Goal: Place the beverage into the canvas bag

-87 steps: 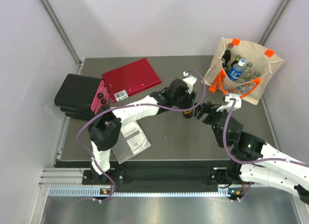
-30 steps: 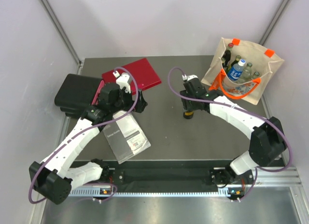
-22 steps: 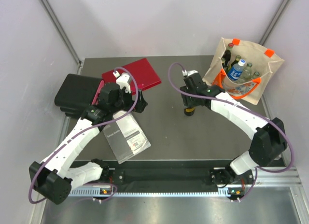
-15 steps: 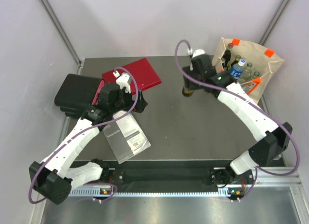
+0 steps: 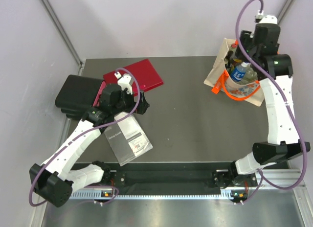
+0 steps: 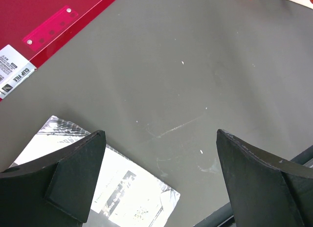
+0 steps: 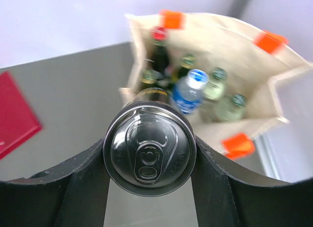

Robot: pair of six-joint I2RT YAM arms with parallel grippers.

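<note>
While the can (image 7: 149, 149) is clamped between the jaws of the right gripper (image 7: 149, 154), its silver lid and pull tab are seen end-on in the right wrist view, with a dark body beneath. It is held in the air at the upper right of the top view, by the upper left corner of the bag (image 5: 216, 72). Whether it is over the mouth or just outside the rim cannot be told. The bag's mouth is open and its orange tabs are seen on the rim. Bottles (image 7: 215, 87) are crowded upright inside, among them a blue-labelled bottle (image 7: 188, 92) with a white cap, and bare beige lining is seen to their right. The bag is set at the upper right of the table (image 5: 195, 129), near the right wall (image 5: 301, 65). Bare table is left between it and the red folder (image 5: 134, 78). The left gripper (image 6: 159, 178) is held with its jaws wide apart and nothing between them, above the table beside the booklet (image 5: 128, 139), near the black case (image 5: 78, 95).
</note>
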